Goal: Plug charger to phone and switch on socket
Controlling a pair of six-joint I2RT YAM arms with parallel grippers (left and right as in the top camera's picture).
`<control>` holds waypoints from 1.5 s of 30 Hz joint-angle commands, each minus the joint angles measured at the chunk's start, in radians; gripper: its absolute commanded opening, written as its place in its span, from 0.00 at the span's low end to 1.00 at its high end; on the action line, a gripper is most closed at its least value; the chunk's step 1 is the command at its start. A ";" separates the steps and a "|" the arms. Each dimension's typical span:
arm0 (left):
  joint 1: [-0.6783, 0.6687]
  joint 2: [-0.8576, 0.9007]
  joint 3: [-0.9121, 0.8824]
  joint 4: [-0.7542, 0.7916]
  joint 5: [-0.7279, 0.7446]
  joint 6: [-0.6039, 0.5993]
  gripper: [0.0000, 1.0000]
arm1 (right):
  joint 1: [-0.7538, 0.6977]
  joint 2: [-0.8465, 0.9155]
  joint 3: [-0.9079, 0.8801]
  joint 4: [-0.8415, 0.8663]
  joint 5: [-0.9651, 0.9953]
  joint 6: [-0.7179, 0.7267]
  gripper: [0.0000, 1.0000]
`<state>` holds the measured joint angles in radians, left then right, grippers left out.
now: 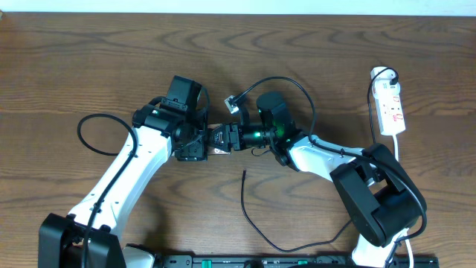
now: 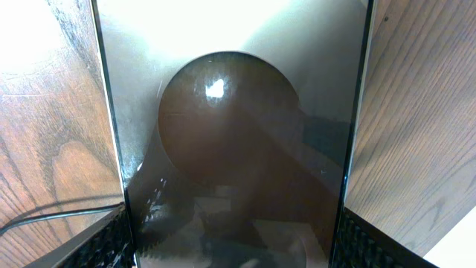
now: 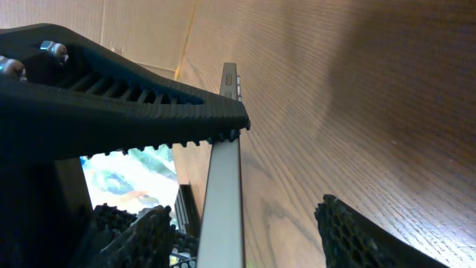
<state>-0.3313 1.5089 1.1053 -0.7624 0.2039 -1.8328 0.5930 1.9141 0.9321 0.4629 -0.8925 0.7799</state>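
Note:
The phone (image 1: pixel 219 139) is held on edge above the table's middle, between my two grippers. My left gripper (image 1: pixel 199 141) is shut on it. In the left wrist view the phone's glossy face (image 2: pixel 238 134) fills the frame between that gripper's fingers (image 2: pixel 238 249). My right gripper (image 1: pixel 233 138) is open around the phone's other end. In the right wrist view its fingers (image 3: pixel 245 219) stand apart on either side of the phone's grey edge (image 3: pixel 223 193). The charger cable's free tip (image 1: pixel 244 173) lies on the table below the grippers, held by neither. The white socket (image 1: pixel 391 106) lies at the far right.
The charger cable (image 1: pixel 256 227) curves down and right toward the right arm's base (image 1: pixel 379 201). A thicker black arm cable loops at the left (image 1: pixel 83 134), and another arches over the right wrist (image 1: pixel 286 82). The socket's white cord (image 1: pixel 398 145) runs down the right side.

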 commanded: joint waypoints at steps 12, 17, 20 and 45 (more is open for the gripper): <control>-0.002 -0.010 0.011 -0.003 0.002 -0.005 0.07 | 0.011 0.002 0.010 0.002 0.008 0.047 0.40; -0.002 -0.010 0.011 -0.003 0.002 -0.005 0.07 | 0.011 0.002 0.010 0.002 0.008 0.059 0.37; -0.002 -0.010 0.011 -0.003 0.002 -0.005 0.08 | 0.012 0.002 0.010 0.002 0.012 0.080 0.36; -0.002 -0.010 0.011 -0.003 0.002 -0.005 0.07 | 0.048 0.002 0.010 0.002 0.068 0.118 0.13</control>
<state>-0.3309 1.5089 1.1053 -0.7635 0.2028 -1.8332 0.6277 1.9141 0.9329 0.4694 -0.8368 0.8982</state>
